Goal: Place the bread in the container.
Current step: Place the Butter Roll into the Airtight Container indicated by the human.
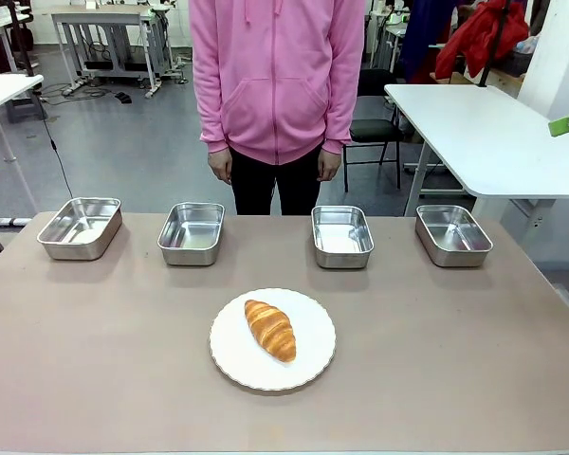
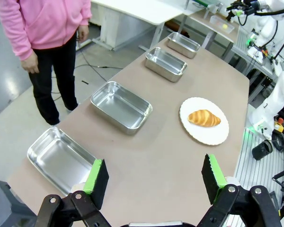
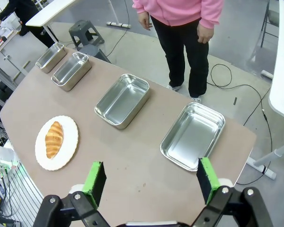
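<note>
On the desk, four steel pans stand in a row across the middle of the frame, mouths up to receive, the white plate at lower center offers the bread freely, and the left claw and right claw hang wide open, empty.

Croissant on plate, before empty pans
</note>
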Robot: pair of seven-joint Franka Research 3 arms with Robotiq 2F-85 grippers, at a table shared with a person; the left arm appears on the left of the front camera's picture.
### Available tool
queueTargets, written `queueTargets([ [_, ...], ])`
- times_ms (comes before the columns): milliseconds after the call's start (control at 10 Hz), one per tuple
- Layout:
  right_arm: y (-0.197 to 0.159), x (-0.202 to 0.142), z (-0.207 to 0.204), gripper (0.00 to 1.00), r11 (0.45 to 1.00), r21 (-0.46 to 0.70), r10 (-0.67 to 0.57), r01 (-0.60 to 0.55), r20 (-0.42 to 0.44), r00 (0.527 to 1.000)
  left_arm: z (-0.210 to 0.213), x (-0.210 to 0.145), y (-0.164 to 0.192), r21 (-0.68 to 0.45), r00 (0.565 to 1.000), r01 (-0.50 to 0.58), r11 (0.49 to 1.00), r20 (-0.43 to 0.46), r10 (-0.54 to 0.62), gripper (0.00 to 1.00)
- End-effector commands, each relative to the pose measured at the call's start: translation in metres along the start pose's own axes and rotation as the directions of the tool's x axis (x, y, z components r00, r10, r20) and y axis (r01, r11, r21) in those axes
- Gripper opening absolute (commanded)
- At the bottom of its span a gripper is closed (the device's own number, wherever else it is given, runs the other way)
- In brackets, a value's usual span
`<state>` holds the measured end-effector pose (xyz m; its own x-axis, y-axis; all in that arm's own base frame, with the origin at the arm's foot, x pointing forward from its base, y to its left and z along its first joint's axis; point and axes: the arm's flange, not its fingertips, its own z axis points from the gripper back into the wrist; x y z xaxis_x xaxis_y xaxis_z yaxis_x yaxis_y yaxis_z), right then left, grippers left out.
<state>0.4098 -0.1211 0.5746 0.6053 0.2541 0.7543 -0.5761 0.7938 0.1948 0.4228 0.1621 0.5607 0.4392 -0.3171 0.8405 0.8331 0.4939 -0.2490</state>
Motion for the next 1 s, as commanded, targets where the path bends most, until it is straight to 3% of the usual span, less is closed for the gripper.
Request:
queueTargets([
  [0,-0.0005,0.0013,0.0001,1.00,1.000,0.013,0.005,-0.006,0.021,1.000,0.0002,-0.0003,-0.0001,-0.001,1.000,0.007,1.000,0.001,-0.007,1.00],
  [900,-0.0005,0.0013,0.0001,1.00,1.000,0.013,0.005,-0.006,0.021,1.000,0.0002,-0.0003,-0.0001,-0.001,1.000,0.007,1.000,0.001,-0.007,1.00],
])
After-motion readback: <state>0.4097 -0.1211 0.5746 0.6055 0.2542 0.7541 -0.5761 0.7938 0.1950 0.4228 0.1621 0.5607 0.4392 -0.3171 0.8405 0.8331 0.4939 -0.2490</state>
